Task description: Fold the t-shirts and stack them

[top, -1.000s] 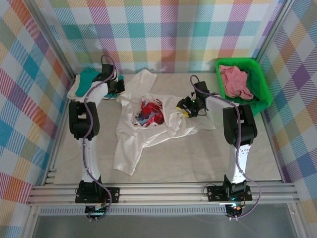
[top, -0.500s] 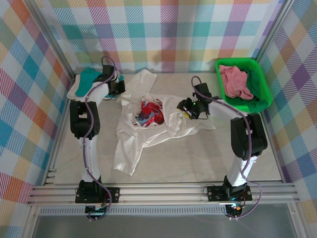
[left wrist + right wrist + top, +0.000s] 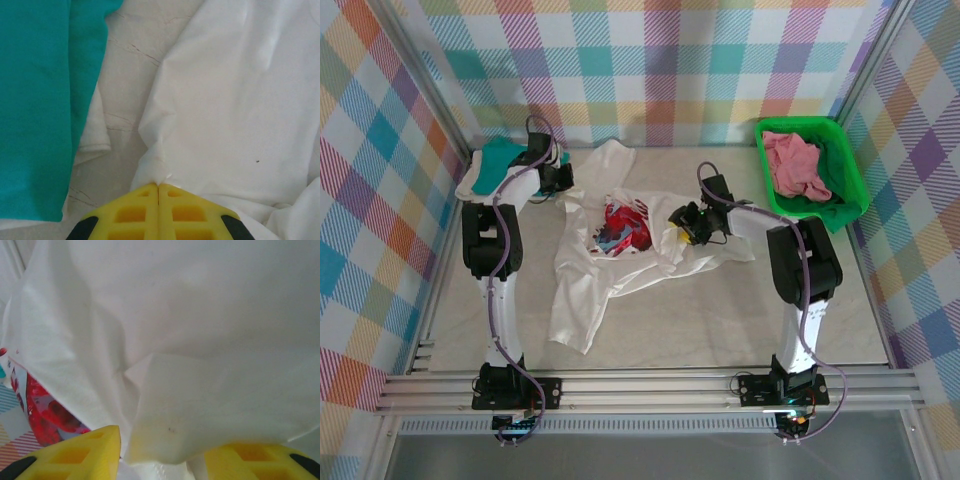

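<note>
On the bench the white t-shirt sprawls, light and limp, probably best held by its edges. The left end effector pinches one edge closed, and the right end effector gapes around a fold.

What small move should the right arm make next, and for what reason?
Probably close the right gripper: its jaws stand apart with a fold of the white t-shirt lying between them, not yet pinched. The left gripper is shut on another edge of that shirt, so both arms could then lift it together.
</note>
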Robot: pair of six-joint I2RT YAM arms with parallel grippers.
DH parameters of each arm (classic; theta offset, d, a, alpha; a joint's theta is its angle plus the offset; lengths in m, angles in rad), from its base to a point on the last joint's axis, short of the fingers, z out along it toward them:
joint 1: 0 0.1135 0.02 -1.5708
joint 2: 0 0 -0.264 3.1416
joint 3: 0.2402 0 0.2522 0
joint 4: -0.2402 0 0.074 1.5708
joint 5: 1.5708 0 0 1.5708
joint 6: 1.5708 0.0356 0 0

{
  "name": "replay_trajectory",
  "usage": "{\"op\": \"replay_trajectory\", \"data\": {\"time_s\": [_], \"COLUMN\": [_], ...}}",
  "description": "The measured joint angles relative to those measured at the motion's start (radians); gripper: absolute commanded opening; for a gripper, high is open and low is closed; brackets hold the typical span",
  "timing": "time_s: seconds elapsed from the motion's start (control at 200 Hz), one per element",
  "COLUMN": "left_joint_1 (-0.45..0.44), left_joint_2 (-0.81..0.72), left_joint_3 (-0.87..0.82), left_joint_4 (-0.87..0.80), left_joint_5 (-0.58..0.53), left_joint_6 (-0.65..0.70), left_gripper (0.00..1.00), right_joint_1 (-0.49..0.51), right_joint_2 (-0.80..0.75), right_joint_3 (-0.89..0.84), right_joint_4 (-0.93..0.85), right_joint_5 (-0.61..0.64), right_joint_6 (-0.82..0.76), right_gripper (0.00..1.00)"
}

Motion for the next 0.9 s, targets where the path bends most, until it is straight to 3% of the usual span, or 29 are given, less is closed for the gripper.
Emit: {"op": "replay_trajectory", "data": {"time_s": [0.26,0.365,0.63,0.9], "left_joint_1": [0.0,0.0,0.0,0.009], "left_joint_2": [0.001,0.001,0.001,0.008], "left_joint_3": [0.0,0.0,0.001,0.066], "left_joint_4": [0.0,0.0,0.0,-0.002], "left_joint_5": [0.005,0.005,0.003,0.003], "left_joint_6": [0.0,0.0,0.0,0.001], "left_gripper": [0.0,0.0,0.0,0.0], "right_joint_1": [0.0,0.0,-0.025,-0.125], "right_joint_2": [0.014,0.014,-0.024,0.022], "right_joint_3": [0.03,0.043,0.107,0.529], "right_joint_4": [0.008,-0.007,-0.128,-0.3], "right_joint_5": [0.045,0.065,0.116,0.176], "right_joint_6": [0.01,0.0,-0.107,-0.477], "right_gripper": [0.15,0.0,0.0,0.0]}}
